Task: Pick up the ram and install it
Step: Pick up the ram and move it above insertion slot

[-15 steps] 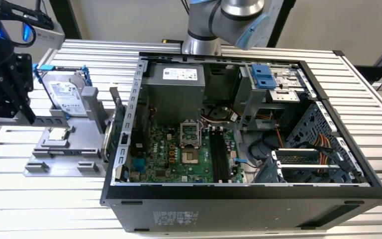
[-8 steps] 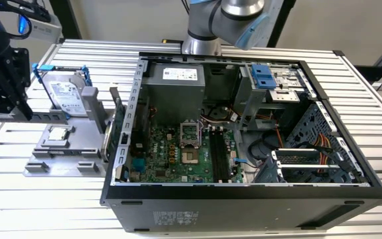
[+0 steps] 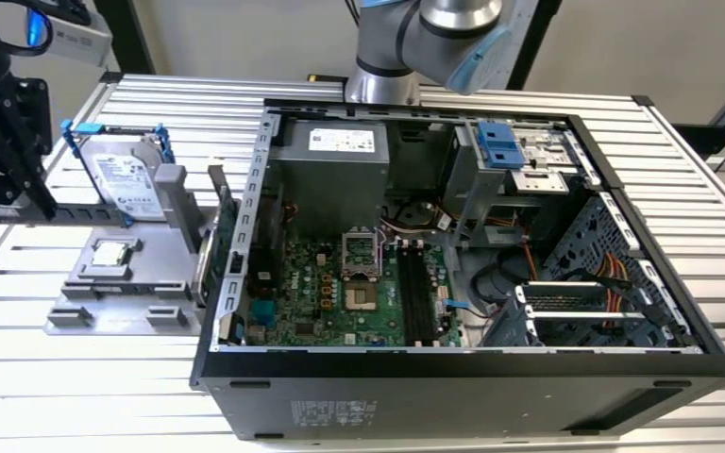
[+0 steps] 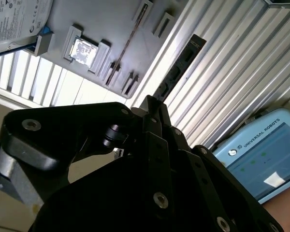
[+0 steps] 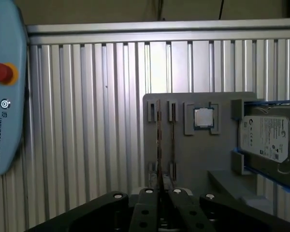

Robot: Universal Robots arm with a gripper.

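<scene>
Jaws tight on the ram (image 4: pixel 178 69), its gripped end hidden.

Ribbed metal table (image 3: pixel 86 396) before a plain wall (image 3: pixel 237 38).

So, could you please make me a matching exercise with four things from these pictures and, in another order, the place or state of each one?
Things:
1. ram
2. hard drive
3. processor chip
4. computer case

Places or states:
A. sits in a blue frame
B. open, with its circuit board showing
C. held by the end effector
D. lies in a square pocket of the gray holder

Right pairs: 1-C, 2-A, 3-D, 4-B
</scene>
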